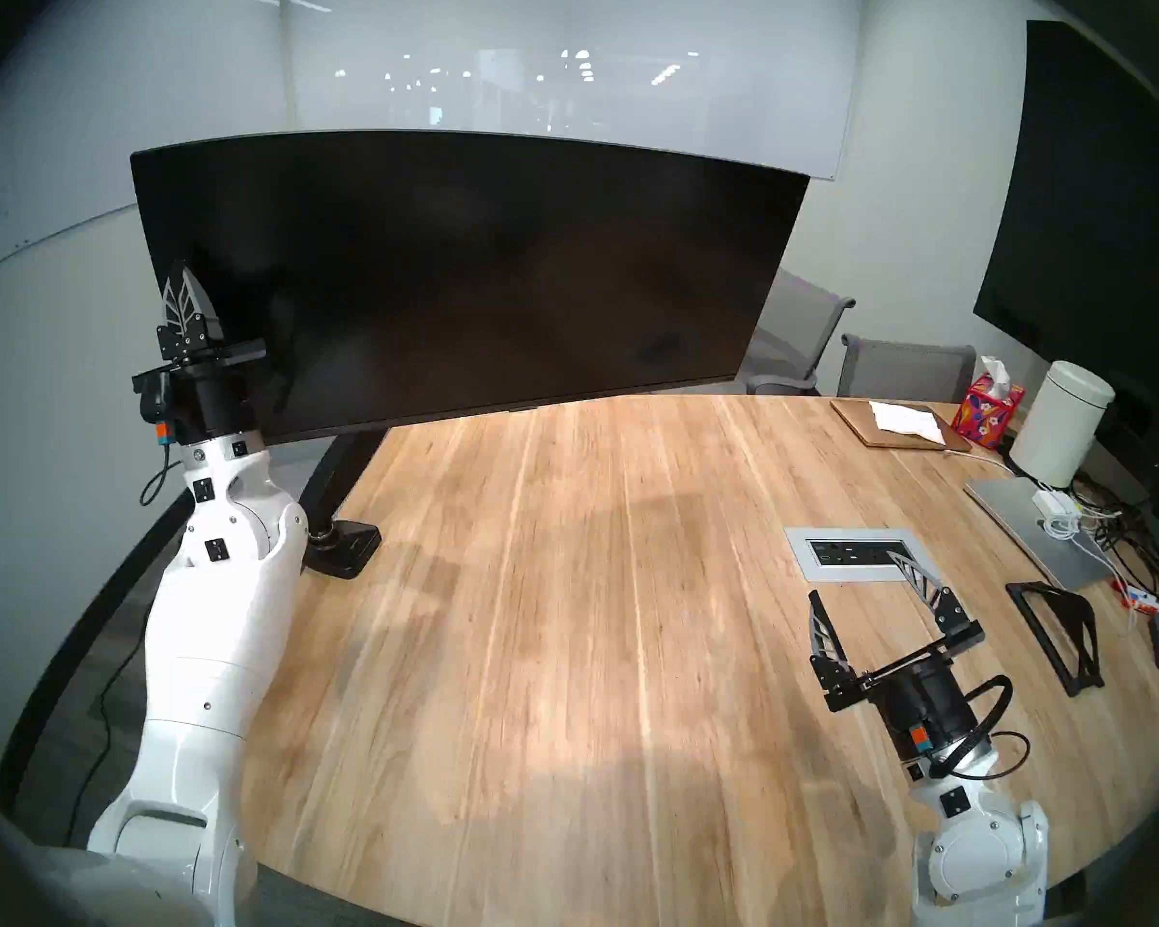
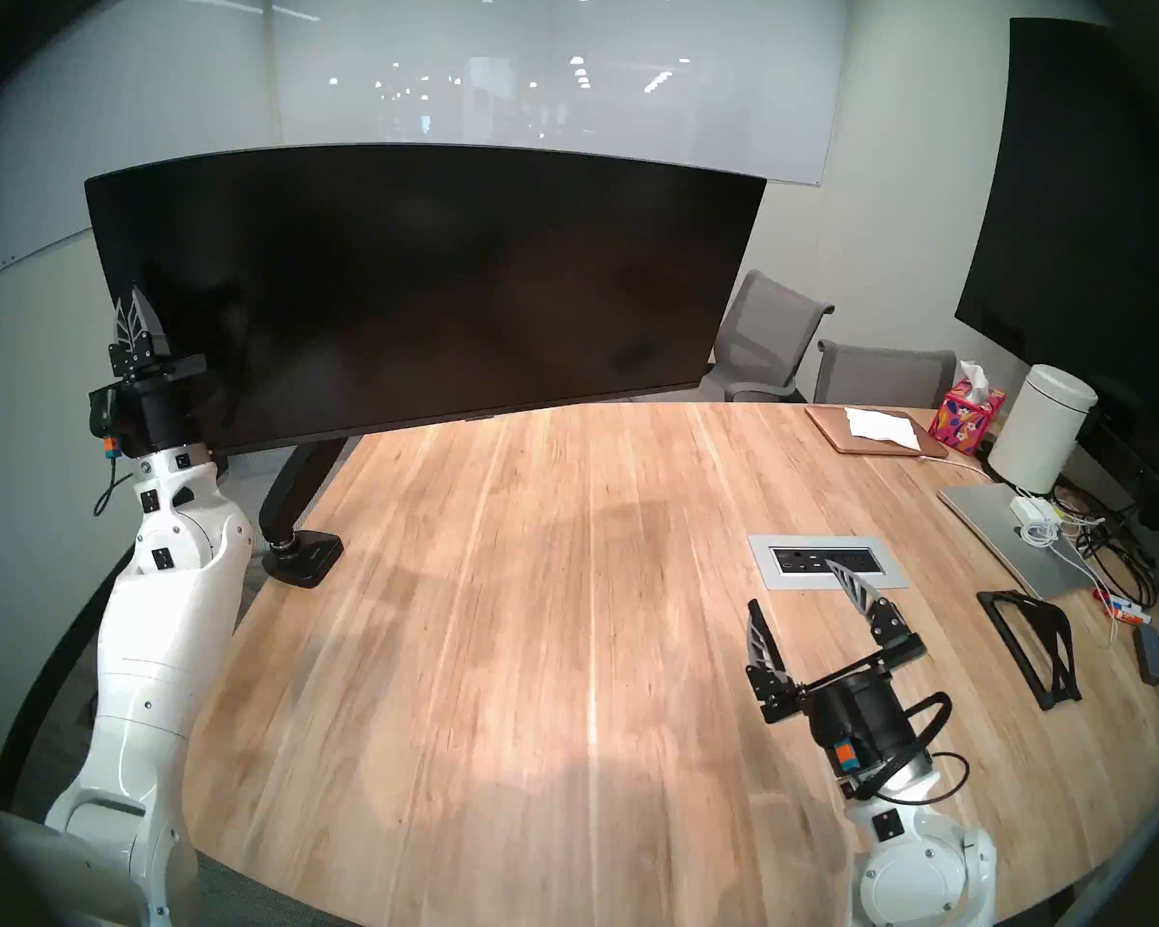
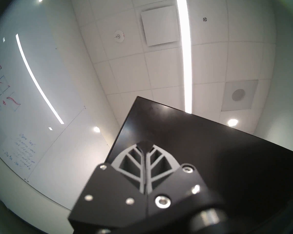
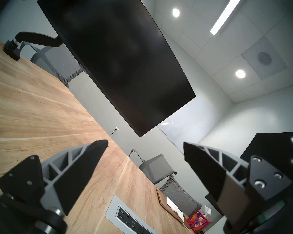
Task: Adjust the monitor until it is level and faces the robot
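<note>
Monitor (image 1: 470, 277), wide, thin and stiff, floats over the table's (image 1: 563, 638) far left edge on a jointed arm (image 4: 39, 40), tilted; likely heavy, glass front fragile, so push at the frame edges. Left claw (image 1: 184, 297), fingers together and empty, sits at its lower left corner; right claw (image 1: 878, 591) gapes empty, well apart. Both head views and the right wrist view show the arm's elbow.

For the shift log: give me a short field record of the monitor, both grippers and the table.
monitor: dark, tilted, its right end lower
left gripper: fingers shut, pointing up at the monitor's left edge; contact unclear
right gripper: fingers open, empty, above the table
table: wooden, monitor arm's clamp base at its left edge
</note>
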You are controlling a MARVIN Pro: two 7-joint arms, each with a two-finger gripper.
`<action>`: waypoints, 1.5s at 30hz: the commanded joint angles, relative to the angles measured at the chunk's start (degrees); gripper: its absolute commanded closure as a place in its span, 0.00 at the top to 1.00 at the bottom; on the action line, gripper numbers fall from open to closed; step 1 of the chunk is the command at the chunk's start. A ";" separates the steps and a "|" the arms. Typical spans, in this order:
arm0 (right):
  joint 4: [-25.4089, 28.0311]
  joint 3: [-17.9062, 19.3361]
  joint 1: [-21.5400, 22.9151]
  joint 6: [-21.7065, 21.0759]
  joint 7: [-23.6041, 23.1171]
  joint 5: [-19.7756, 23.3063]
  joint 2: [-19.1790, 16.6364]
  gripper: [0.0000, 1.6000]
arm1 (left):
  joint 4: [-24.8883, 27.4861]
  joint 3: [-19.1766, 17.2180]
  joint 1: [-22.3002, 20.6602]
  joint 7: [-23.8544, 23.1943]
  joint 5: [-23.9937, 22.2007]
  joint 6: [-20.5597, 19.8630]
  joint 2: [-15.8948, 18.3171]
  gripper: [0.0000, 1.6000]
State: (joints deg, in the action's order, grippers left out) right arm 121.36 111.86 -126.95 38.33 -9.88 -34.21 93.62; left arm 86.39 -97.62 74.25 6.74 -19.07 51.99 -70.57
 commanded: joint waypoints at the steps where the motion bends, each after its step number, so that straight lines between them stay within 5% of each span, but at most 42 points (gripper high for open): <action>1: 1.21 -0.02 0.08 0.07 0.16 0.37 0.11 1.00 | 1.48 -0.11 -1.33 -0.40 0.51 -0.47 1.02 0.00; 45: 1.21 -0.02 0.08 0.07 0.15 0.37 0.11 1.00 | 0.59 0.39 -6.57 -1.88 0.93 -1.94 1.07 0.00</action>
State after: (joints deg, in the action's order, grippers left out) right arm 121.36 111.86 -126.95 38.33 -9.88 -34.21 93.63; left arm 86.71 -97.18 69.98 4.58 -17.75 50.10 -69.48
